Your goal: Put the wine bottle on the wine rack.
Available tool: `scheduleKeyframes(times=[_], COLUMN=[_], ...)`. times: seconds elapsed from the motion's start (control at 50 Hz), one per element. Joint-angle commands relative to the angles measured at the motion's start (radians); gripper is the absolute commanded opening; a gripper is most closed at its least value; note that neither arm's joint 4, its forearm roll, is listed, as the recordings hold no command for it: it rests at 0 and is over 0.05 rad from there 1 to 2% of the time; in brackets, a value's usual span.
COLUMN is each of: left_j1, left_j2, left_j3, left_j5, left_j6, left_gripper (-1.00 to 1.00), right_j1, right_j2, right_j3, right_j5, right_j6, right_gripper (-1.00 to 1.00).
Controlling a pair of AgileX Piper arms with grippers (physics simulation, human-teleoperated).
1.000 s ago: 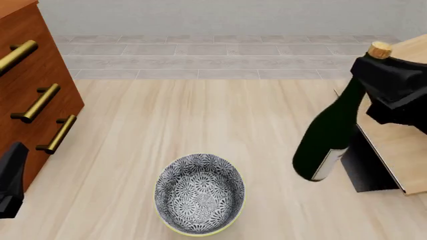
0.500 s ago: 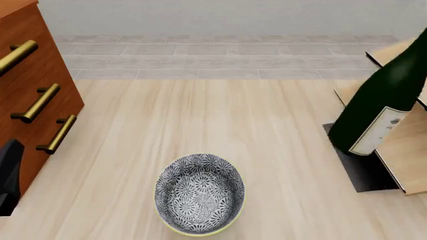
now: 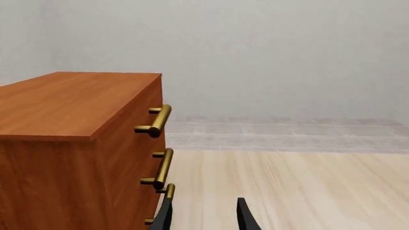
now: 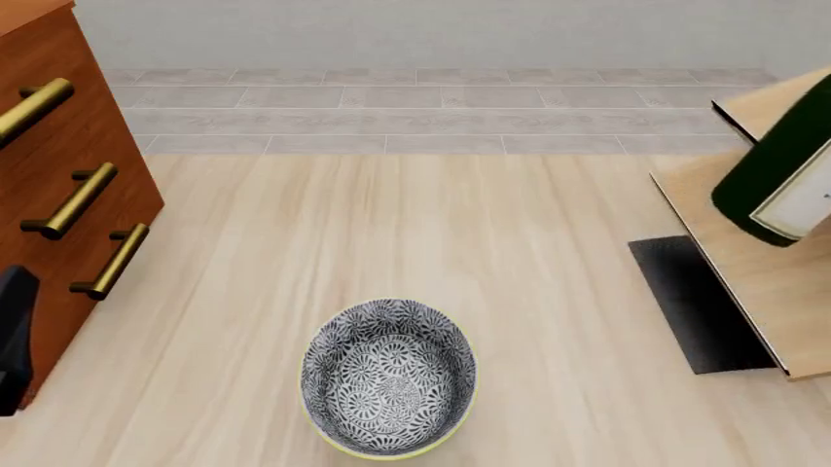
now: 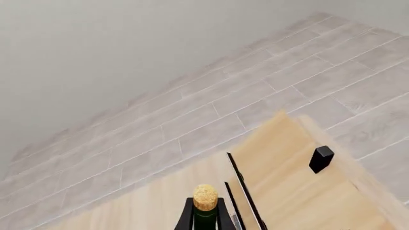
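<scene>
The bottle (image 4: 779,180) hangs tilted at the far right, its base over the rack (image 4: 760,282) panel and not visibly resting on it. The right pincer (image 5: 205,216) is clenched on its neck just under the cork (image 5: 205,197). My worry is a let-go now: the bottle could slide down the slanted panel or tip left onto the worktop (image 4: 429,224) toward the bowl (image 4: 388,377). The left pincer (image 3: 203,216) sits parted and idle near the cabinet (image 3: 76,143), too far off to help.
</scene>
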Motion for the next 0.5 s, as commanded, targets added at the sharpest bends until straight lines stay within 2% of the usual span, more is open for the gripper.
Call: scheduleKeyframes(times=[0.02,0.22,0.5], left_j1=[0.006,0.001,0.0], left_j2=[0.0,0.0,0.0], left_j3=[-0.002,-0.013,-0.011], left_j5=[-0.003,-0.003,-0.003], left_j6=[-0.007,-0.008,-0.001], left_gripper=[1.0,1.0,1.0], right_j1=[-0.118,-0.227,-0.297], right_j2=[0.073,0.109,0.129], right_j3=[-0.12,-0.132,-0.109], right_j5=[0.056,0.04,0.016], right_j6=[0.052,0.083,0.096], right_gripper=[-1.0,-1.0,-1.0])
